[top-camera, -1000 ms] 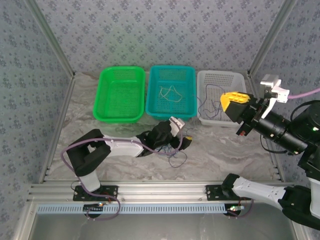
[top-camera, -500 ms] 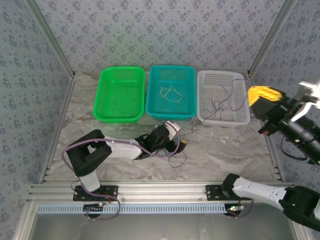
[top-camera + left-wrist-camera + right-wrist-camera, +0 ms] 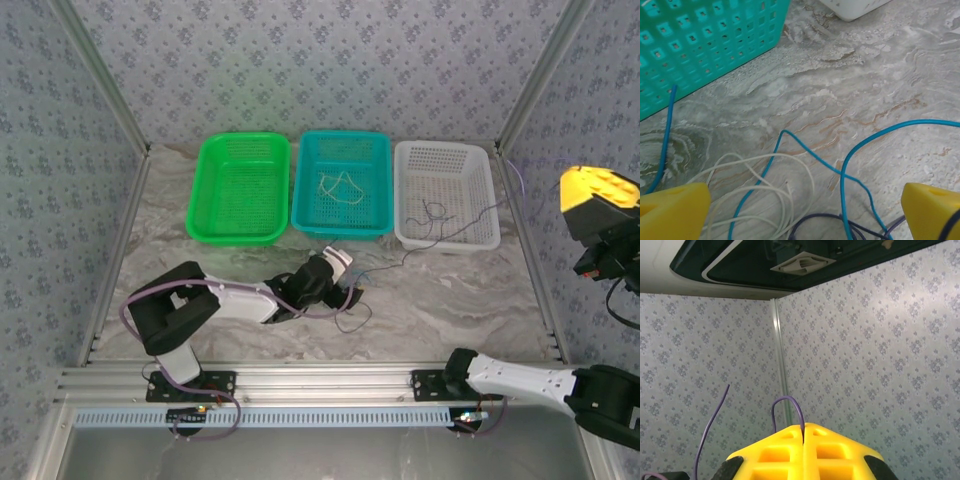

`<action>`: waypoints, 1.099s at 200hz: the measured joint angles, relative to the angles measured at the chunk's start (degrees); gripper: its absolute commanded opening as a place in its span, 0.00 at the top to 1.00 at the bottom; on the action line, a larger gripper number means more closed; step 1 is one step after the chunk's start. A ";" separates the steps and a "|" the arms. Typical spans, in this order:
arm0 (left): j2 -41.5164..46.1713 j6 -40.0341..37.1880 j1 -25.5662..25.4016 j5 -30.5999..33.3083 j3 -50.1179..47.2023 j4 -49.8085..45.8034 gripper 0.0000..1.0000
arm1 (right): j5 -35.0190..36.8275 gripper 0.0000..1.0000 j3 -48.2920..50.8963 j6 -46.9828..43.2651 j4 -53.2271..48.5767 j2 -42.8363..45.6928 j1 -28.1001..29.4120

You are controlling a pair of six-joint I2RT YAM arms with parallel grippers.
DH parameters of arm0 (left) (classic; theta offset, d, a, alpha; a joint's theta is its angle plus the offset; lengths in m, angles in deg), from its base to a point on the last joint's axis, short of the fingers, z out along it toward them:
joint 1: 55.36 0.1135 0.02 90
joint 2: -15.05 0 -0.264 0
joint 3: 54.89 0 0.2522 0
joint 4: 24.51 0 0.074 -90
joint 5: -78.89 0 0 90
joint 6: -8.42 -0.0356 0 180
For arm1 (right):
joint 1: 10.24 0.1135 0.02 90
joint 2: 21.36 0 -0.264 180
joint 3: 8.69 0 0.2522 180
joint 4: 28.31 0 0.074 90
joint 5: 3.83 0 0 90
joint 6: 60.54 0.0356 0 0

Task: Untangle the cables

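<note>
A loose tangle of thin cables lies on the marble table between my left gripper's fingers: a blue cable [image 3: 840, 172], a white cable [image 3: 765, 192] and a dark purple cable [image 3: 820, 220]. My left gripper [image 3: 802, 212] is open, low over the pile [image 3: 352, 305]. A second white cable [image 3: 338, 187] rests in the teal basket [image 3: 342, 225]. My right gripper [image 3: 597, 190] is raised at the far right, shut on the dark purple cable [image 3: 788, 405]. That cable [image 3: 470, 215] stretches from the pile across the white basket.
Three baskets stand in a row at the back: green [image 3: 240, 232], teal and white [image 3: 447, 240]. The teal basket's wall [image 3: 705, 45] is close to my left gripper. Patterned walls enclose the table on three sides.
My right gripper has swung right and away with the dark purple cable, drawing it out over the white basket. The left gripper has settled slightly lower and to the left on the pile.
</note>
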 measured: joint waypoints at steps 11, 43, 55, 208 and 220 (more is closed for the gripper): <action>0.26 0.00 -0.02 0.42 -0.17 -0.20 0.02 | 0.26 1.00 -0.20 -0.26 0.83 0.15 0.63; 0.79 0.07 -0.02 1.53 -0.79 -0.15 0.01 | 0.68 1.00 -0.83 -0.61 2.29 0.35 2.08; 1.68 0.04 0.00 1.51 -1.64 -0.04 0.01 | 0.81 1.00 -0.87 -0.61 2.32 0.35 2.40; 17.33 -1.40 -0.02 -6.67 -3.28 -17.81 0.01 | 7.78 1.00 12.63 -1.73 9.70 -4.90 4.68; 17.64 -0.81 -0.02 -5.38 -3.28 -19.63 0.00 | 8.59 1.00 13.05 -1.97 10.82 -6.23 4.66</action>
